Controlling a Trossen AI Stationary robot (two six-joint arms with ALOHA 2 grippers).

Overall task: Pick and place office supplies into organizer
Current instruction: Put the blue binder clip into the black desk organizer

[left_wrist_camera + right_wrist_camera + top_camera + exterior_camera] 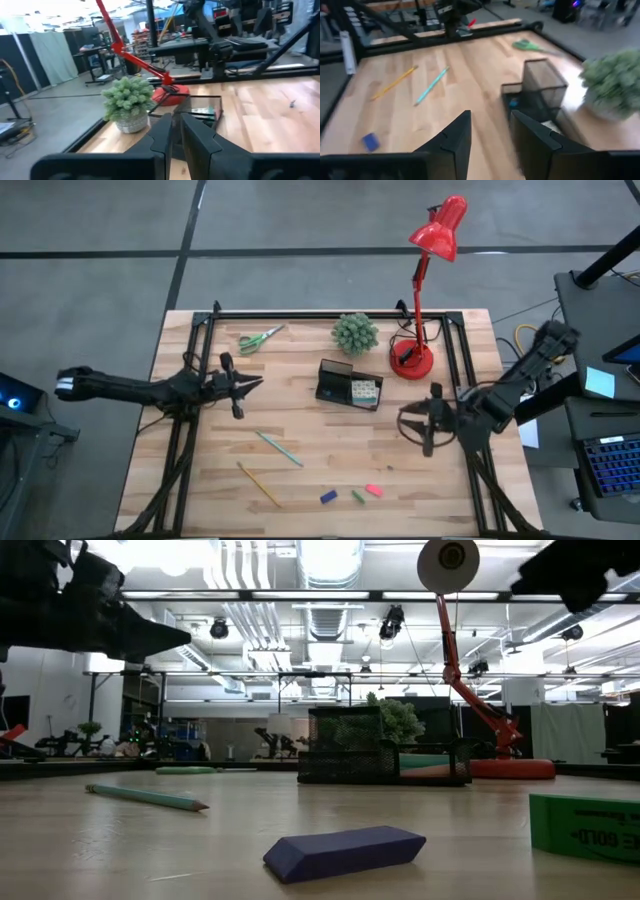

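Black mesh organizer (340, 383), white dotted cube (363, 391) inside.

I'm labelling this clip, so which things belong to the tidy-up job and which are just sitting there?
Job: organizer, scissors, teal pen, yellow pencil, blue eraser, green eraser, pink eraser.
Lying about: potted plant, red lamp.

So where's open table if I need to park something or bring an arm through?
Bare wood lies between the scissors and the teal pen, left of the organizer. More lies between the organizer and the erasers. It is crowded at the back, where the plant, organizer and lamp cluster.
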